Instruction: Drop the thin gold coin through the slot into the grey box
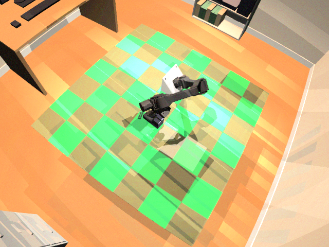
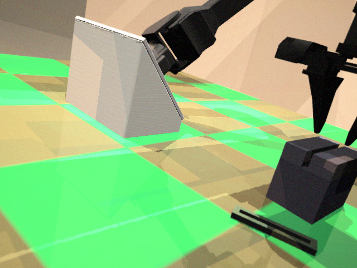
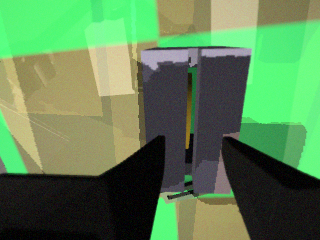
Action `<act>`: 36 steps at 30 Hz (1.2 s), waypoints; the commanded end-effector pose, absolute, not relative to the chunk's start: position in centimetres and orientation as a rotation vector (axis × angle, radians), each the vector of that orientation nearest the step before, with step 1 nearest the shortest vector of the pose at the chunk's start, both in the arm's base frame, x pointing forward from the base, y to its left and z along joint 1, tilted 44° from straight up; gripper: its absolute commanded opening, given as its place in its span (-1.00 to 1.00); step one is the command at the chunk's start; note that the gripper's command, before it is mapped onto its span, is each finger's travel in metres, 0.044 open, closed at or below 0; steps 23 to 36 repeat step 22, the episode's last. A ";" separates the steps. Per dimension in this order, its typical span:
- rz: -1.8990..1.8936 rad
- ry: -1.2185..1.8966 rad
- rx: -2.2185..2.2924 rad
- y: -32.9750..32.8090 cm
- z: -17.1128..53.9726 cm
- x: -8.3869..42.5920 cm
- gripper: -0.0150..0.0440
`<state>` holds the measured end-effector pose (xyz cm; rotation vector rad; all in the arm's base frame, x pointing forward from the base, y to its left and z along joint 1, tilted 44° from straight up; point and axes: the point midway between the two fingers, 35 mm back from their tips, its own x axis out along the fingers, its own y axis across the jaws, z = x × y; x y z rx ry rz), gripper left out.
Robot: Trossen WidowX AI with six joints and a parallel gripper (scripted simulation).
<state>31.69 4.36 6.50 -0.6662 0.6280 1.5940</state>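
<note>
Gold is showing as a thin strip inside the slot (image 3: 189,112) of the box (image 3: 170,120) in the wrist view: the coin (image 3: 188,117) is sitting edge-on down in the opening, between the two halves of the grey lid. Only that narrow edge is visible, so how deep it is lying cannot be told.

Above the box the gripper (image 3: 192,162) is hanging with its jaws parted and nothing between them. Its two dark fingers are framing the near end of the box, one on each side of the slot. In the exterior view the gripper (image 2: 336,134) is pointing straight down, fingertips just above the lid and not touching it.

On the green and tan checked mat (image 2: 86,184) the holder (image 2: 274,229) is lying just beside the box (image 2: 309,178), on its near side, with its groove bare. Farther back a pale wedge-shaped block (image 2: 115,86) is standing at the arm's base.
</note>
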 end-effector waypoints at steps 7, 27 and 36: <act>1.594 0.629 -0.666 3.0 8.0 31.9 0.77; 1.600 0.628 -0.658 0.4 11.0 31.9 1.00; 1.600 0.628 -0.658 0.4 11.0 31.9 1.00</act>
